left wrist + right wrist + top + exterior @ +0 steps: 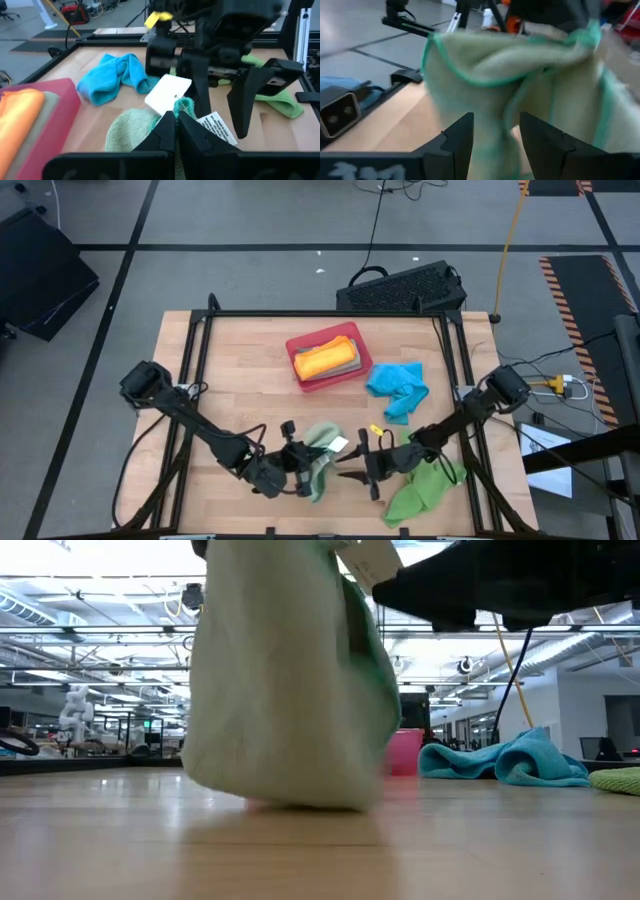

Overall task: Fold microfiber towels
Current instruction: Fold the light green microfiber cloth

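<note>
The left third of the table point(240, 380) is bare wood from the far edge down to the near edge, crossed only by the left arm, which reaches in from the left edge toward the near middle. There the left tool point(296, 463) has its fingers pressed together on a sage green towel point(322, 455), pinching it near its white tag. The towel is bunched and hangs from the pinch; in the low view its bottom edge touches the wood, so its long axis runs up and down, with the green-stitched hem toward the right tool.

The right tool point(352, 463) faces the left one from just beside the towel, its fingers spread with the cloth directly in front of them; whether they touch it cannot be told.

Toward the far middle sits a red tray point(351, 335) holding a folded orange towel point(322, 360) atop another folded cloth. To its right, clear of the tray, a bright blue towel point(397, 388) lies crumpled. Near the near right corner, under the right arm, a bright green towel point(418, 490) lies loosely spread, its long axis running diagonally toward the near edge. Open wood remains between the tray and the tools.
</note>
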